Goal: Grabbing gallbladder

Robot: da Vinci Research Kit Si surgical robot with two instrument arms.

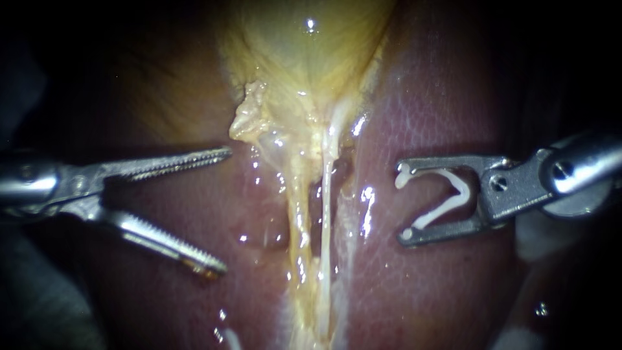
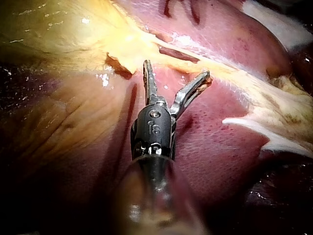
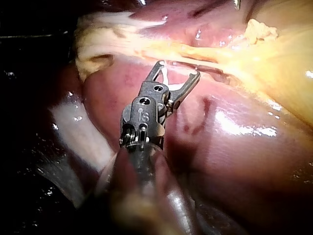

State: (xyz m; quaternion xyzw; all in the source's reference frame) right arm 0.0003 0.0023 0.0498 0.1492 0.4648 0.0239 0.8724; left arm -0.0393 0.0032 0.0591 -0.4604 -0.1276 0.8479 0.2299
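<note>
Gaping left instrument near gallbladder edge

Viewing gallbladder: lying yellow, glistening and ungripped above the gap between left instrument and right instrument, showing a ragged lower edge just beside the left upper jaw tip, tapering into pale strands running down between both.

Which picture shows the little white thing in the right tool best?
The endoscope view: the white V-shaped plastic clip shows whole, side-on, held between the jaws of the right tool. The right wrist view shows only a white sliver of it. The left wrist view misses it.
</note>
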